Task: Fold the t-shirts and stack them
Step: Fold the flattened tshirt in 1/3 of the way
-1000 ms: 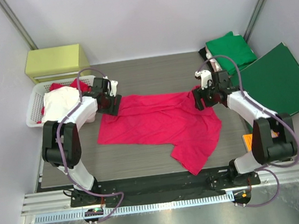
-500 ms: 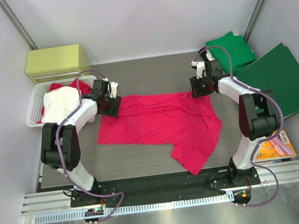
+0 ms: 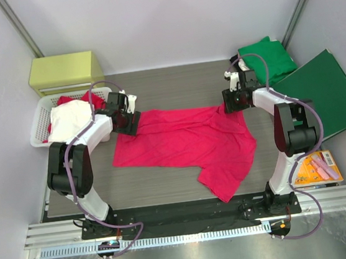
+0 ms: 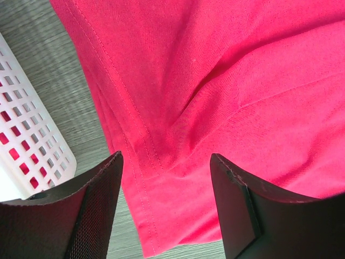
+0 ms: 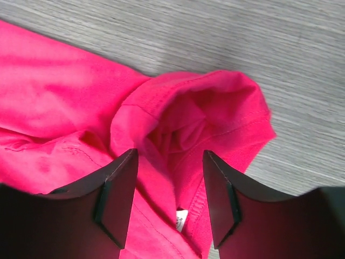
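The right gripper (image 5: pixel 168 156), jaws parted, straddles the pinkish-red t-shirt's (image 5: pixel 54 91) bunched collar, with a white neck label (image 5: pixel 181 220), unreadable, between them. The left gripper (image 4: pixel 165 157) gapes over its hem, bare table (image 4: pixel 54 81) beside.

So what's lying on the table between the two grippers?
The pinkish-red t-shirt spans the stretch from left gripper to right gripper, seen in the top view.
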Motion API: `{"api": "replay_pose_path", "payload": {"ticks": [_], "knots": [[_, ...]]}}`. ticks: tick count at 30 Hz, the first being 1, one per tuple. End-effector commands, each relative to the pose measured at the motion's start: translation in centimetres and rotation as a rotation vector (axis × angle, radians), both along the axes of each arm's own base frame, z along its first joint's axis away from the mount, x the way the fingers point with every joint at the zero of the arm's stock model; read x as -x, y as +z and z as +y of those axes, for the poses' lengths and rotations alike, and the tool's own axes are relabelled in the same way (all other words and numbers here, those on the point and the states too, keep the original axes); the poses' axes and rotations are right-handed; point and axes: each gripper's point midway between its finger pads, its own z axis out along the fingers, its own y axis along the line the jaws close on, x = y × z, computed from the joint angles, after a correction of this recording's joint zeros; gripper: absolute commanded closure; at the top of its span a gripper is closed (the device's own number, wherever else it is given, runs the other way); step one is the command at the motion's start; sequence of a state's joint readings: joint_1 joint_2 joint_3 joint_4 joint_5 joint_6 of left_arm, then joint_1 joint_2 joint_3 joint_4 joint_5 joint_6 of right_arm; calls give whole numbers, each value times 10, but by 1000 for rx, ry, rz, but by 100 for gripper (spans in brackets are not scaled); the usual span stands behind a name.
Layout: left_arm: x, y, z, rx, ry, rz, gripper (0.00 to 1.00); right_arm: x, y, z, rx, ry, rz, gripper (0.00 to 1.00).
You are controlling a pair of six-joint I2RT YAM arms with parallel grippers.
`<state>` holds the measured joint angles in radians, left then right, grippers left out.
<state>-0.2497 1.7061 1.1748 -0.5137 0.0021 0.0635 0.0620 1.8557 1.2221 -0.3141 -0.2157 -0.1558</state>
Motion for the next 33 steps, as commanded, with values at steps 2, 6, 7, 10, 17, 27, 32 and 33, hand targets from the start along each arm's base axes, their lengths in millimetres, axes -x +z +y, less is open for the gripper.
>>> {"api": "replay_pose_path", "payload": {"ticks": [2, 6, 7, 10, 17, 27, 32, 33], "knots": [[-8, 14, 5, -15, 3, -50, 33, -19, 23, -8, 4, -18, -87, 67], [-8, 14, 6, -16, 1, -49, 33, -20, 19, -11, -1, -31, -85, 99], [-7, 13, 6, -17, 4, -47, 33, -19, 23, -12, 6, -37, -94, 99], [-6, 13, 7, -24, 2, -46, 33, -15, 38, -19, 18, -54, -135, 99], [-9, 6, 4, -15, 0, -34, 33, 18, 91, -28, 8, -85, -244, 99], [-11, 10, -1, -3, -10, -42, 33, 48, 94, -22, -6, -54, -163, 29], [-6, 9, 3, -18, -18, -47, 33, 54, 107, -23, -6, -57, -199, 22], [-6, 9, 4, -19, -18, -46, 33, 55, 113, -21, -11, -48, -214, 23]]}}
